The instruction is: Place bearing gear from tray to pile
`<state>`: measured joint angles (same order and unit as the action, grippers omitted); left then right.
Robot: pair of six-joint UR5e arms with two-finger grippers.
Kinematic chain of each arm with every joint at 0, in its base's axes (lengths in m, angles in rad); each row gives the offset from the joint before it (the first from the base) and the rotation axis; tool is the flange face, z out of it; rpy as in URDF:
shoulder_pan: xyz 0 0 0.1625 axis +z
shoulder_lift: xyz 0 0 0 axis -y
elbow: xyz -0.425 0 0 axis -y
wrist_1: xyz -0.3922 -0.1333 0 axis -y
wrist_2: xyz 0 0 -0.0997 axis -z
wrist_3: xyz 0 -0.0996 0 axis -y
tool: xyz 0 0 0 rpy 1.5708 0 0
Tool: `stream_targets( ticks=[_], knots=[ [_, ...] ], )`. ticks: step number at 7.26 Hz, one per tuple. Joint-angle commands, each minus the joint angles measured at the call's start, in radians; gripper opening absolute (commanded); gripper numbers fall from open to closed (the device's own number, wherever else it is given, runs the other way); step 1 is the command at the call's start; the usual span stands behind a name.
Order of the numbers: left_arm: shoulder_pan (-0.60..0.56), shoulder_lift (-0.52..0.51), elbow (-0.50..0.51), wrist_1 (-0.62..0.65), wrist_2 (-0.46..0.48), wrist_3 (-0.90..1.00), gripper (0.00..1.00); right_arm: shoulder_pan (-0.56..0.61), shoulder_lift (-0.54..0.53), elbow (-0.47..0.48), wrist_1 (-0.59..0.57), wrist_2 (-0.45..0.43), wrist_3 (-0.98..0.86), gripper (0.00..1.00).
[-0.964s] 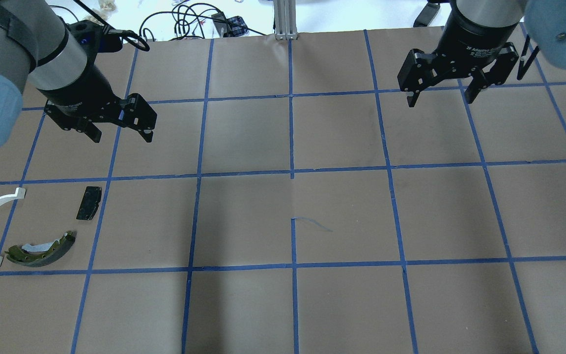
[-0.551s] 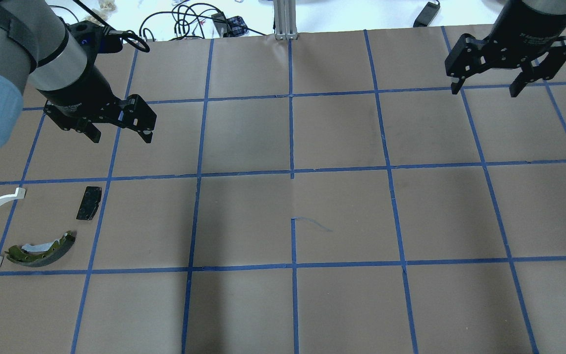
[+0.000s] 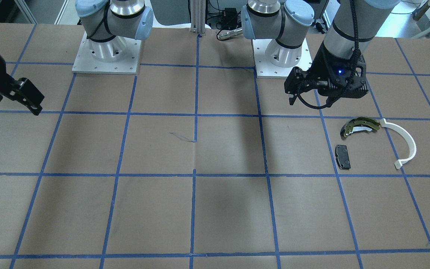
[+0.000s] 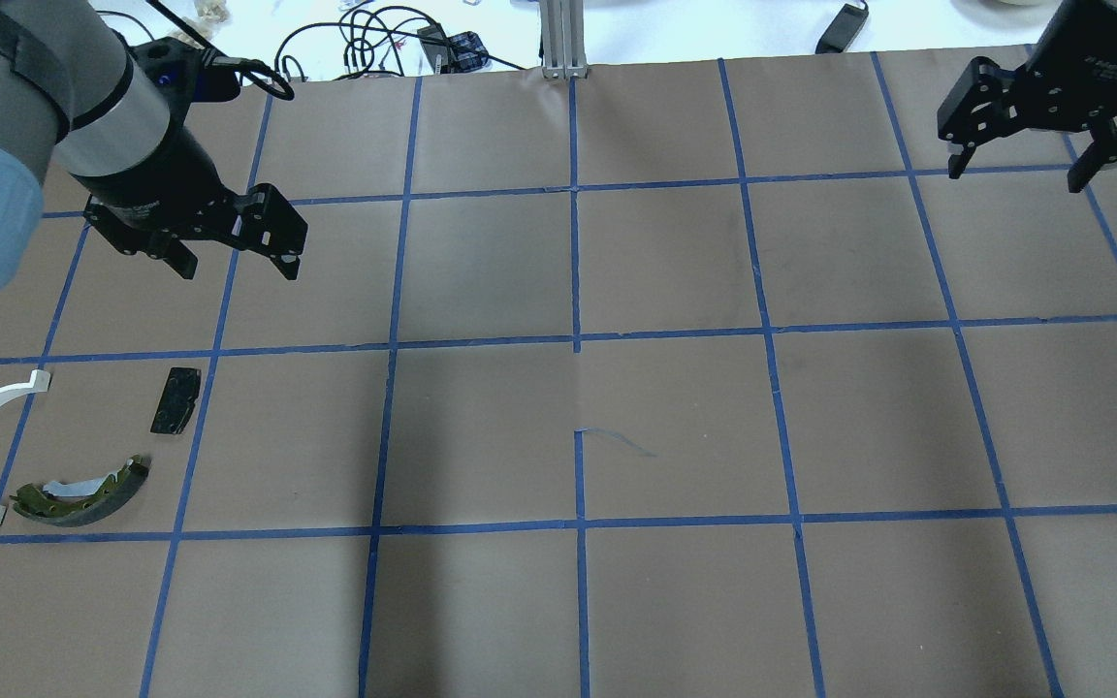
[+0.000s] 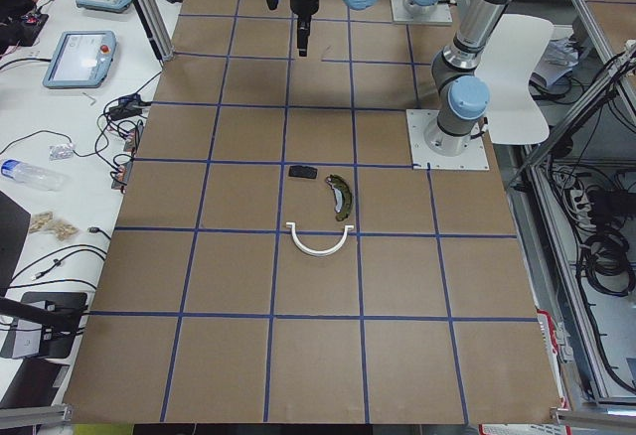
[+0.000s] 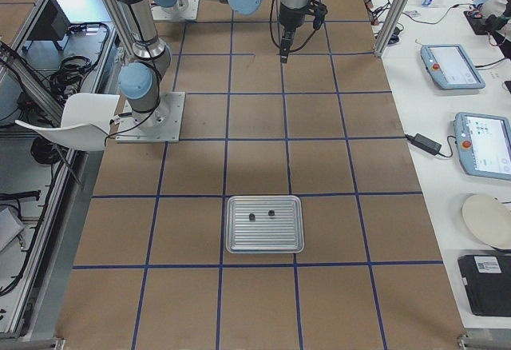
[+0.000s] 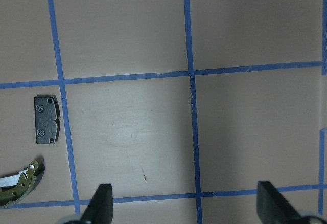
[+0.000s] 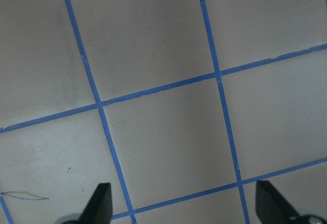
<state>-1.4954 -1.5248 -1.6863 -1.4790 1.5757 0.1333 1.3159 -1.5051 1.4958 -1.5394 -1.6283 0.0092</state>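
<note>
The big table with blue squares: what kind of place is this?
Probably a robotics lab or test workshop. A left arm and a right arm stand bolted to a paper-covered table taped into a blue grid, with control tablets and loose cables on the benches alongside.

Even, diffuse light from above falls on the table (image 4: 675,271). Broad soft shadows band the lower middle of the overhead view, and the white surface (image 4: 694,34) at its top edge is blown out. The exterior views are sharp. In the wrist views the left gripper (image 7: 186,208) and the right gripper (image 8: 184,206) look soft at the lower edge, and the left view has a pinkish cast.
</note>
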Motion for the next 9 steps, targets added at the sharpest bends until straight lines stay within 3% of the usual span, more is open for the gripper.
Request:
stream_targets(
  ticks=[1,4,5,6,8,9],
  knots=[
    [0.000,-0.001,-0.003,0.011,0.000,0.000,1.00,-0.157,0.052,0.001,0.002,-0.007,-0.194,1.00],
    [0.007,-0.006,-0.001,0.012,0.000,0.020,1.00,-0.433,0.139,0.026,-0.010,-0.010,-0.594,1.00],
    [0.010,-0.020,-0.001,0.020,-0.002,0.031,1.00,-0.530,0.196,0.049,-0.112,-0.037,-0.717,1.00],
    [0.012,-0.021,-0.003,0.038,0.003,0.031,1.00,-0.599,0.273,0.061,-0.306,-0.051,-0.826,1.00],
    [0.018,-0.003,-0.003,0.025,0.006,0.031,1.00,-0.699,0.377,0.081,-0.395,-0.048,-0.868,1.00],
    [0.018,-0.012,-0.003,0.037,0.006,0.031,1.00,-0.707,0.381,0.124,-0.495,-0.050,-0.868,1.00]
  ],
)
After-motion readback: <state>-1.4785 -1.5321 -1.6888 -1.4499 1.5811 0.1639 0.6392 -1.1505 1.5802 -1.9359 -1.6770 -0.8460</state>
